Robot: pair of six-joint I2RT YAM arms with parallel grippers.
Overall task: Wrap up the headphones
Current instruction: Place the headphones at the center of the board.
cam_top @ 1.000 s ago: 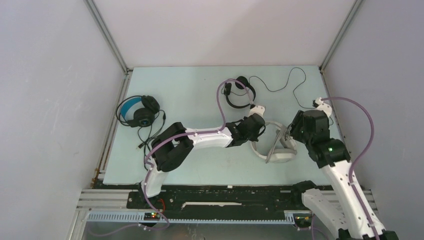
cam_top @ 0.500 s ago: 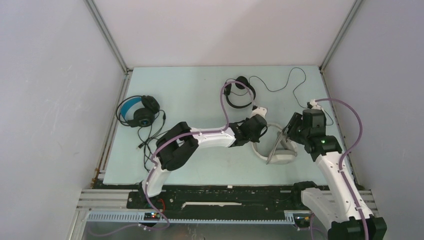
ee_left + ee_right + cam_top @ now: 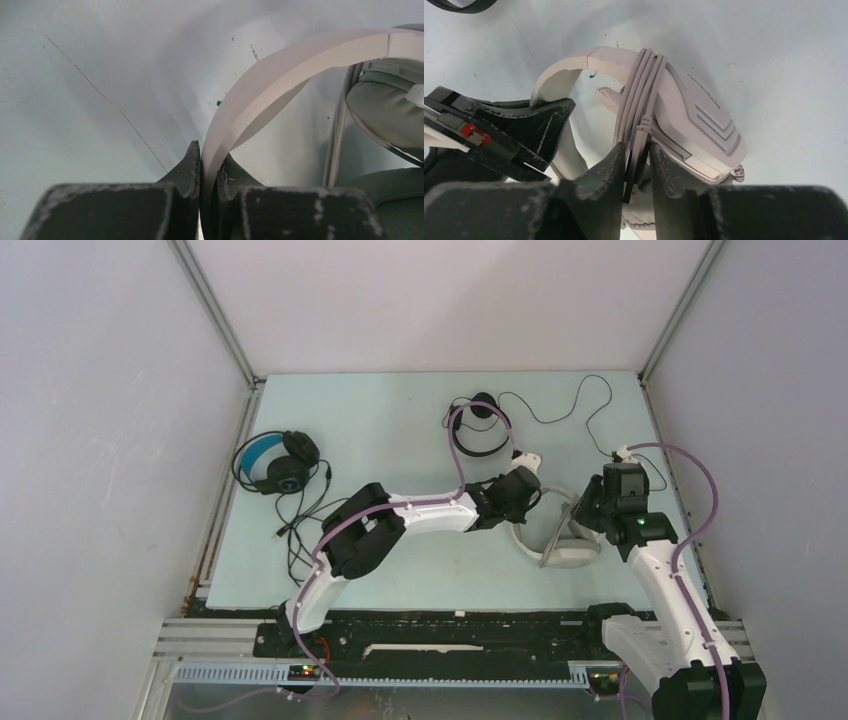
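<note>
The white headset [image 3: 568,546] lies right of the worktop's [image 3: 380,440] middle. The left gripper [image 3: 209,165] is clamped on its headband [image 3: 280,65], and the right gripper [image 3: 637,160] pinches the grey cable [image 3: 644,85] over its coils. Wrapping looks nearly done — next, I reckon, comes tucking that end in snugly.

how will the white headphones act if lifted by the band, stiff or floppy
The white headphones probably lift stiffly: the band holds its arch in the left gripper. The grey cable looped over them looks limp and could slip loose.
</note>
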